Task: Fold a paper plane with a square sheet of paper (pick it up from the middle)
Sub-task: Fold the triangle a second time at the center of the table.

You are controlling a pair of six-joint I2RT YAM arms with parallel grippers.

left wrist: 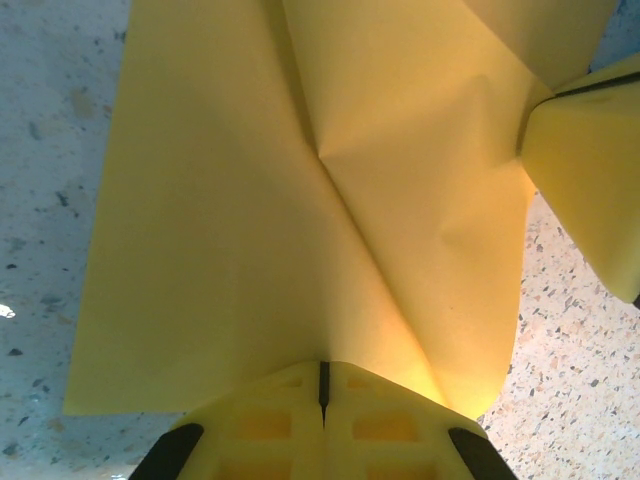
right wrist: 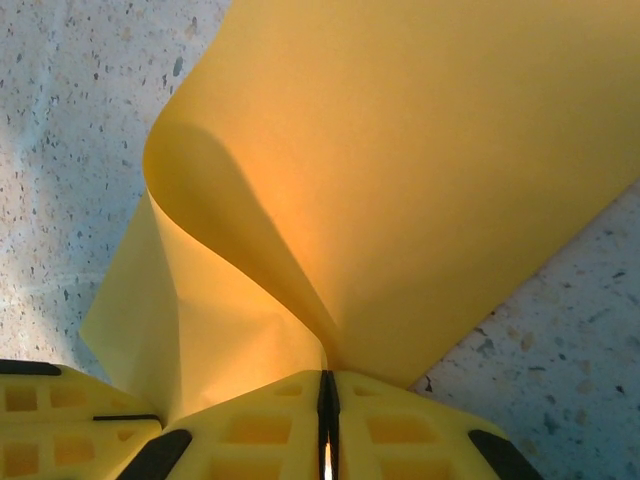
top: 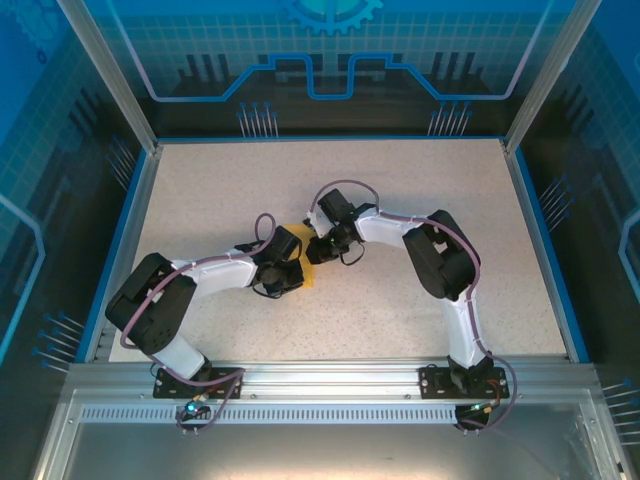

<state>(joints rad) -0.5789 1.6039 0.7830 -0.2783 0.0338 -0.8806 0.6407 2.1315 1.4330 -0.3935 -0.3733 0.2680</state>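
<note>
Seen from above, the left arm [top: 185,290] reached from its base at seven o'clock toward the middle of the table [top: 420,190]. The left gripper [top: 292,272] sat just left of the table's centre. In the left wrist view its yellow fingers [left wrist: 265,425] were clenched at six o'clock on an edge of the sheet of paper [left wrist: 220,250], the jaws pressed together with only a thin dark seam between them. The orange-yellow sheet fanned away from that pinch toward twelve o'clock. One crease ran up from the fingers to the middle of the view, where it met further creases heading to twelve and two o'clock. At three o'clock a yellow finger of the right gripper [left wrist: 590,190] touched the sheet's right edge.

From above, the sheet showed as a small orange patch [top: 310,276] at the table's centre, between the two grippers. Whether it rested on the surface or hung clear could not be told.

The right gripper [top: 318,250] sat just right of the patch. In the right wrist view its fingers [right wrist: 400,430] were likewise at the paper at six o'clock, jaws slightly open. From there one layer curled up in a soft loop toward ten o'clock, and a broad flat span ran to one o'clock. The left gripper's finger [right wrist: 60,420] sat at eight o'clock, beside the sheet's lower corner. The right arm [top: 440,260] bent back to its base at five o'clock.
</note>
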